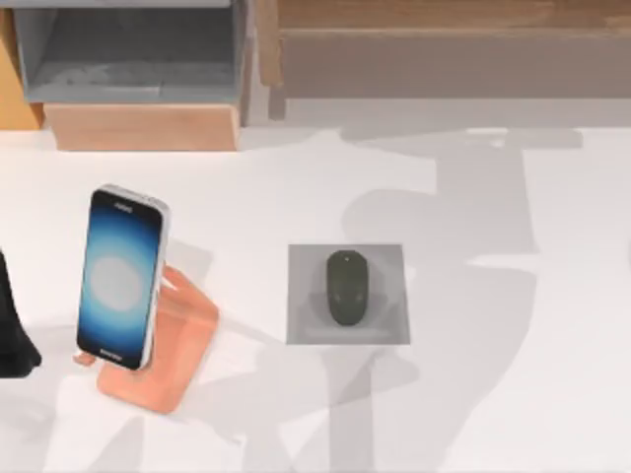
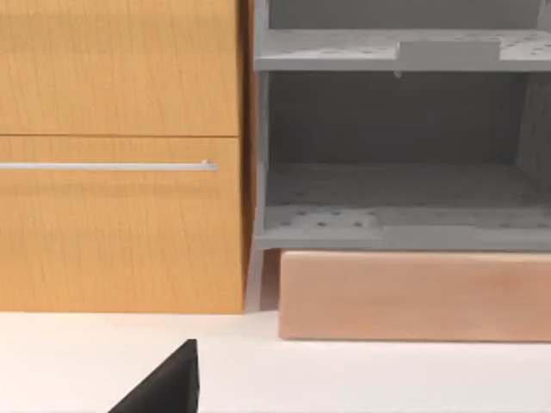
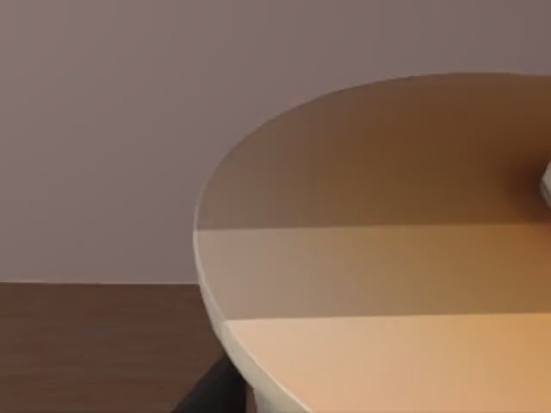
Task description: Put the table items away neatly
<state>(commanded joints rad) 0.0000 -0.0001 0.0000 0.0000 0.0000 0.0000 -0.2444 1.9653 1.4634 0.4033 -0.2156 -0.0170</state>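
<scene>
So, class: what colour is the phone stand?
Salmon pink phone stand, clearest in the top view.

The left arm (image 1: pixel 12 330) shows as a dark shape at the far left edge of the top view, a little below the middle of the frame, low over the counter (image 1: pixel 493 394). In the left wrist view a dark, wedge-shaped piece of the left gripper (image 2: pixel 168 383) juts up from the bottom edge, left of centre, and whether its fingers are apart or together cannot be made out. In the right wrist view a dark sliver of the right gripper (image 3: pixel 207 391) sits at the bottom edge, left of centre.
</scene>
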